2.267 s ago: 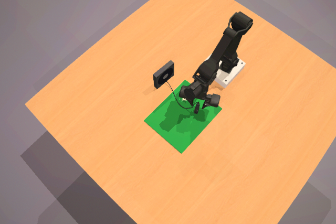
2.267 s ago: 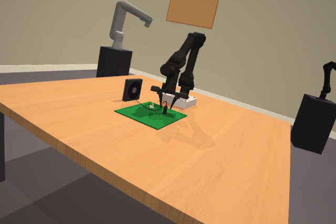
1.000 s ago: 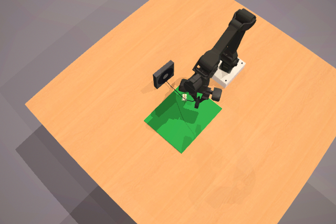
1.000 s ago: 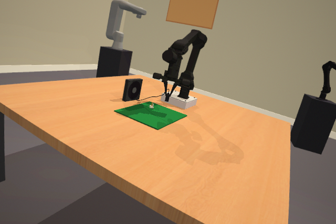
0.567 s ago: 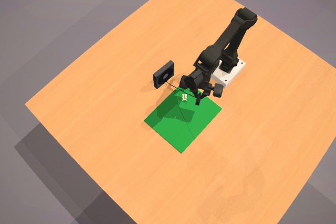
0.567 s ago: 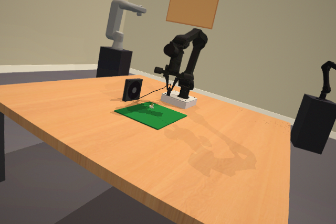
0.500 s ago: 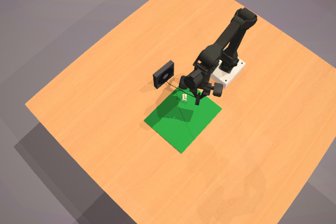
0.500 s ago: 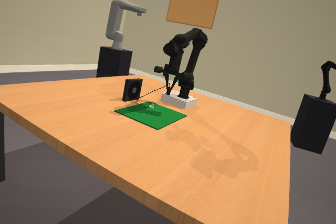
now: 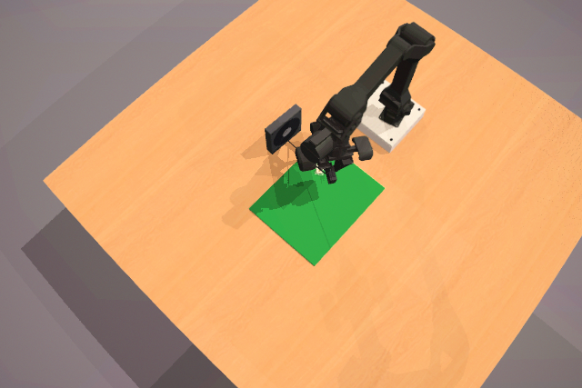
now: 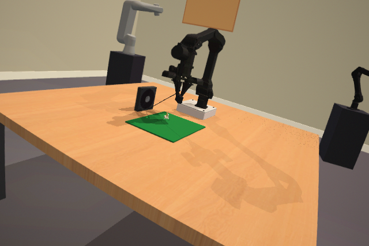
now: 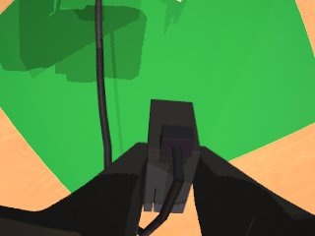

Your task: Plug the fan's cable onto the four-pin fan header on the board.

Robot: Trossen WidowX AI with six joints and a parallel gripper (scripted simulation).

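Note:
The black fan [image 9: 275, 135] [image 10: 138, 98] stands upright beside the green board [image 9: 345, 207] [image 10: 181, 128] [image 11: 246, 84]. The small white pin header [image 9: 317, 171] [image 10: 165, 116] is near the board's back corner; only a sliver shows at the top edge of the wrist view. My gripper [image 9: 331, 175] [image 10: 179, 99] [image 11: 169, 155] is shut on the dark plug [image 11: 177, 141], raised above the board and off to the header's robot-base side. The cable [image 10: 164, 99] [image 11: 101, 93] runs fairly straight from the fan up to the gripper. The plug's underside and slots are hidden.
My arm's white base plate [image 9: 391, 143] [image 10: 190, 110] lies behind the board. The wooden table [image 9: 187, 186] [image 10: 89, 136] surrounds the board. A grey arm [image 10: 126, 23] and another black arm [image 10: 357, 88] stand on pedestals beyond the table. An orange panel [image 10: 211, 8] is behind.

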